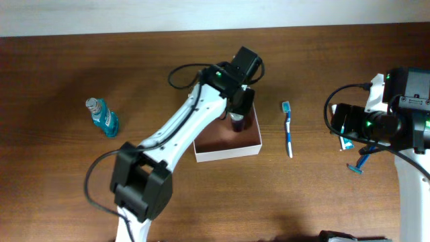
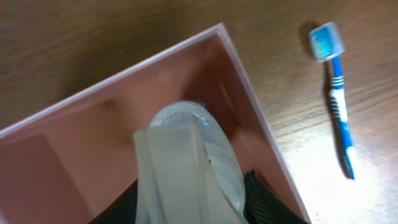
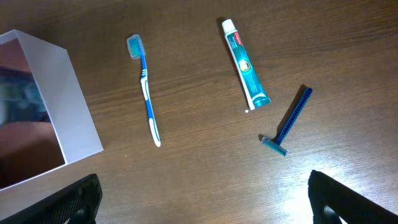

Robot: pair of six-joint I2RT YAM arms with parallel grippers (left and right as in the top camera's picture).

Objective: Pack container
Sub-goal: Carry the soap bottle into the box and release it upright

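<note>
The square, shallow white-walled container with a reddish-brown inside (image 1: 228,154) sits mid-table, and everything else is placed from it. The left gripper (image 1: 238,109) reaches over its far right corner, its black fingers closed on a small, pale translucent bottle (image 2: 199,143) that hangs inside the walls, close to the right wall (image 2: 249,93). Whether the bottle's base already touches the floor cannot be told.

The right gripper (image 3: 204,186) hovers well to the right of the container with fingers spread wide and nothing between them. Between it and the container lies a blue-and-white toothbrush (image 3: 147,93); beneath it lie a white-and-green toothpaste tube (image 3: 245,62) and a blue disposable razor (image 3: 289,121). A teal mouthwash bottle (image 1: 103,118) lies well left of the container.

Risks, as I judge them: letting go while the bottle is off the floor could tip it against the wall. Dragging sideways could shove the light container. A bottle left upright may crowd the longer items.
</note>
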